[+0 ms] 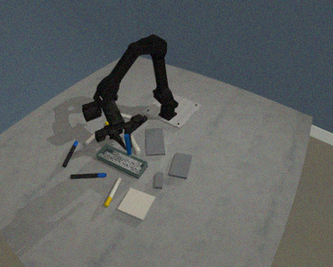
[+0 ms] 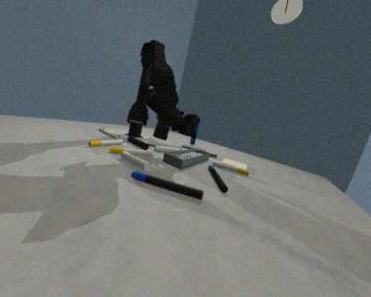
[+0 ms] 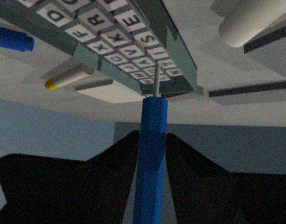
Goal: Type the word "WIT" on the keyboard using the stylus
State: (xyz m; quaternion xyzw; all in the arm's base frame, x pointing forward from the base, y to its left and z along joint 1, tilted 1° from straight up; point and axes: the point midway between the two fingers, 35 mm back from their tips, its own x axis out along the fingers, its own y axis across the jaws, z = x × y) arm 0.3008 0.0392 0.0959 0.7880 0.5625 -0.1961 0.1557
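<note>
The green keyboard (image 1: 121, 160) (image 2: 186, 158) (image 3: 102, 36) with pale lettered keys lies on the desk. My gripper (image 3: 152, 137) is shut on the blue stylus (image 1: 128, 144) (image 2: 193, 137) (image 3: 153, 160), which stands nearly upright with its thin grey tip pointing down. The tip is at the back edge area of the keyboard in the top view. In the wrist view it overlaps small keys toward the keyboard's far end. Which key lies under it, and whether it touches, I cannot tell. The fingertips are dark and hard to make out in the top and exterior views.
Black markers with blue caps (image 1: 70, 154) (image 1: 87, 176) and a yellow-capped white marker (image 1: 113, 192) lie around the keyboard. A white marker (image 1: 135, 144) lies close behind it. Grey blocks (image 1: 155, 142) (image 1: 180, 165) (image 1: 159, 180) and a cream square pad (image 1: 137, 204) lie nearby.
</note>
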